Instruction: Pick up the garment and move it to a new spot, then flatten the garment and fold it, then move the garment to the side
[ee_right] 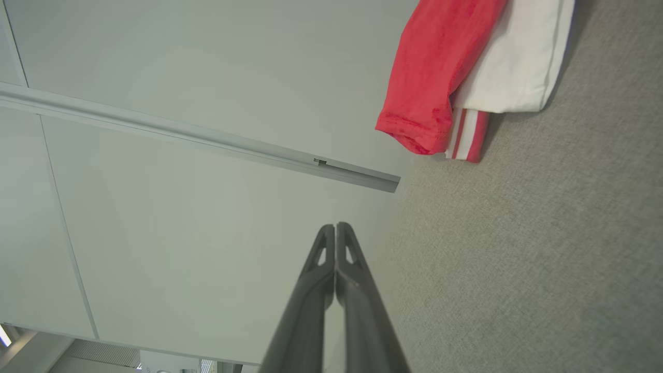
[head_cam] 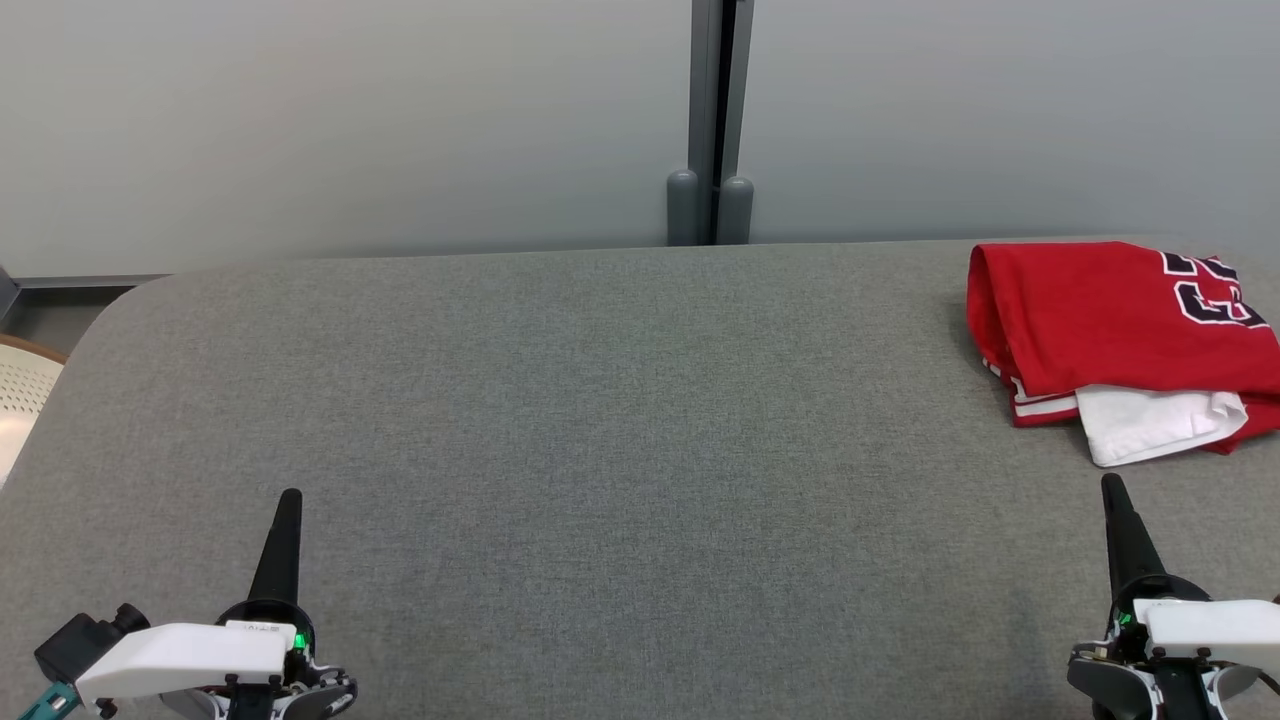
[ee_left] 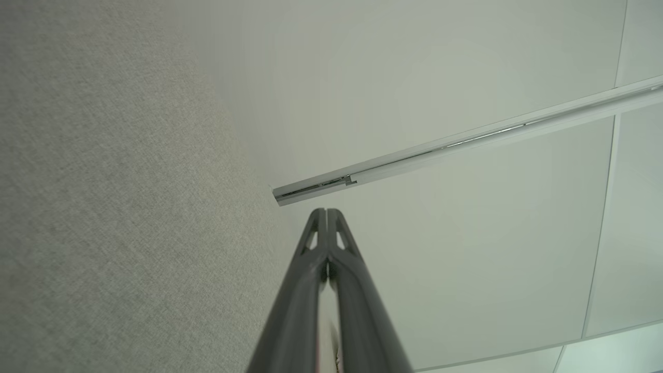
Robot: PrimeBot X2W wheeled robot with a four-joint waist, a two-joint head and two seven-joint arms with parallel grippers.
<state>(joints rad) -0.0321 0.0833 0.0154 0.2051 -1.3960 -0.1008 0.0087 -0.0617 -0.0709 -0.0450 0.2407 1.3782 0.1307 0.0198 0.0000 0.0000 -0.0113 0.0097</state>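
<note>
The garment (head_cam: 1110, 320) is a red jersey with dark numbers and a white part folded in, lying in a folded bundle at the far right of the grey table (head_cam: 620, 420). In the right wrist view the garment (ee_right: 445, 77) shows at the top right, red sleeve beside white cloth. My right gripper (head_cam: 1113, 487) rests near the table's front right, shut and empty, a short way in front of the garment. Its fingertips (ee_right: 335, 228) are pressed together. My left gripper (head_cam: 290, 497) sits at the front left, shut and empty, its fingers (ee_left: 326, 213) closed tight.
A pale wall with a dark vertical post (head_cam: 712, 120) stands behind the table. A round pale chair edge (head_cam: 20, 390) shows past the table's left corner. The table's rounded far-left corner (head_cam: 130, 295) is near it.
</note>
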